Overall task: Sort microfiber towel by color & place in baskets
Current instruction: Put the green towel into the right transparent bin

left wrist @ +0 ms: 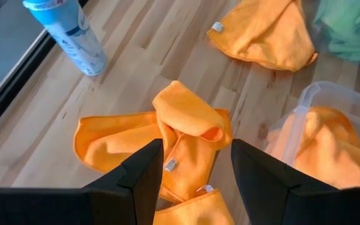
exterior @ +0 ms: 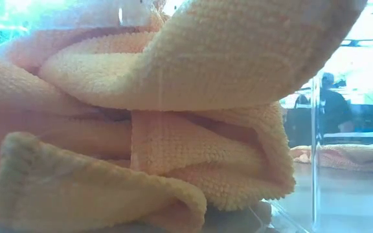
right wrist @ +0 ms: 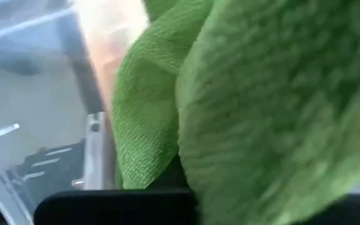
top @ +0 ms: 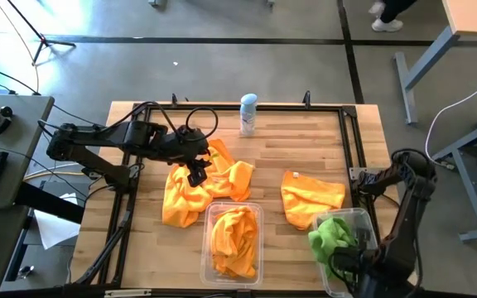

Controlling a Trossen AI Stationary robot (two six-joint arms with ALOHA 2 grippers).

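Orange towels are lying on the wooden tabletop under the open left end effector; the closed right end effector is sitting at the green-filled bin; grey floor is surrounding.

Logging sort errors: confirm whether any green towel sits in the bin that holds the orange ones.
No. In the high view the middle bin holds only orange towel; the green towel is in the right-hand bin.

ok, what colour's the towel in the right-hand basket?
Lime green towel, in the clear basket by the right arm; clearest in the high view.
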